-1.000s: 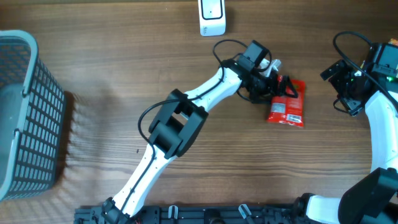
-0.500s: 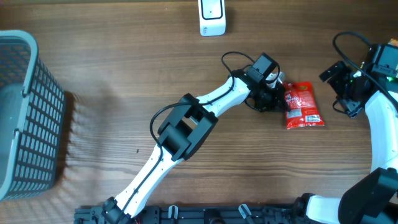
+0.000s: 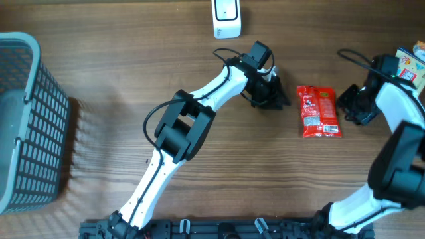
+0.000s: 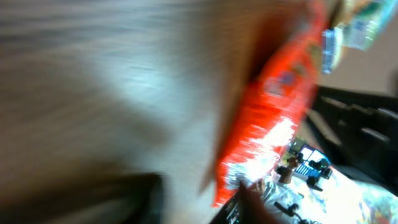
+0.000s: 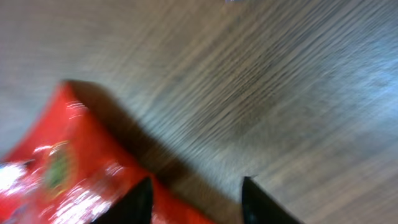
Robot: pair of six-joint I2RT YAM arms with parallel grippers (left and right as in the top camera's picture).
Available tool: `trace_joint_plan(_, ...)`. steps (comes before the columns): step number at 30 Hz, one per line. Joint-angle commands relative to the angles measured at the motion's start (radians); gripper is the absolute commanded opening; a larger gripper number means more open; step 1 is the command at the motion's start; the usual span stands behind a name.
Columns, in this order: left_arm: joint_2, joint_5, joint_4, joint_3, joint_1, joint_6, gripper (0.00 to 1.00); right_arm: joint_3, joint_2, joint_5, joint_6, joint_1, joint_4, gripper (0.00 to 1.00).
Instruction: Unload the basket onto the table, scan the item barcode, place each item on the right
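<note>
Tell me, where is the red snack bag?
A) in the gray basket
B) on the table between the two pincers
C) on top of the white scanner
B: the red snack bag lies on the table, the left pincer on one side, the right pincer on the other.

- One red foil snack packet [image 3: 319,111].
- One white plastic barcode scanner [image 3: 226,18].
- One grey plastic lattice basket [image 3: 50,113].
- One colourful printed carton [image 3: 410,63], cut off at the edge.

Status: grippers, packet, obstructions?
Red packet flat on table, unheld. Left gripper off it, jaws unclear. Right gripper open beside it. Nothing atop it.
</note>
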Motion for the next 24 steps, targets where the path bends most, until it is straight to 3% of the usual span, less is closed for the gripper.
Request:
trace_joint_plan(1, 0.046, -0.138, -0.021, -0.036, -0.005, 0.041, 1.0, -0.012, 0.068, -0.101, -0.08, 0.001, 0.032, 0.4)
trace_joint_plan(3, 0.046, -0.13, 0.011, -0.036, -0.028, 0.05, 1.0, -0.012, 0.071, -0.194, -0.105, 0.002, 0.03, 0.32)
trace_joint_plan(11, 0.073, -0.156, 0.097, -0.036, -0.098, 0.051, 1.0, -0.012, 0.071, -0.404, -0.129, 0.002, -0.014, 0.33)
trace_joint_plan(14, 0.156, -0.127, 0.149, -0.036, -0.098, -0.031, 1.0, -0.013, 0.071, -0.443, -0.129, 0.007, -0.034, 0.33)
trace_joint_plan(17, 0.172, -0.116, 0.183, -0.036, -0.097, -0.031, 0.96, -0.013, 0.071, -0.443, -0.13, 0.024, -0.056, 0.33)
trace_joint_plan(18, 0.172, -0.116, 0.193, -0.036, -0.098, -0.031, 0.71, -0.013, 0.071, -0.443, -0.13, 0.036, -0.061, 0.33)
trace_joint_plan(19, 0.172, -0.117, 0.193, -0.036, -0.099, -0.031, 0.51, -0.013, 0.071, -0.443, -0.13, 0.048, -0.061, 0.33)
trace_joint_plan(20, 0.172, -0.117, 0.191, -0.036, -0.099, -0.031, 0.41, -0.013, 0.071, -0.442, -0.13, 0.055, -0.058, 0.33)
trace_joint_plan(22, 0.172, -0.116, 0.175, -0.036, -0.095, -0.032, 0.08, -0.012, 0.071, -0.437, -0.13, 0.055, -0.056, 0.33)
trace_joint_plan(24, 0.171, -0.116, 0.145, -0.036, -0.08, -0.034, 0.04, 0.003, 0.071, -0.397, -0.129, 0.052, -0.073, 0.33)
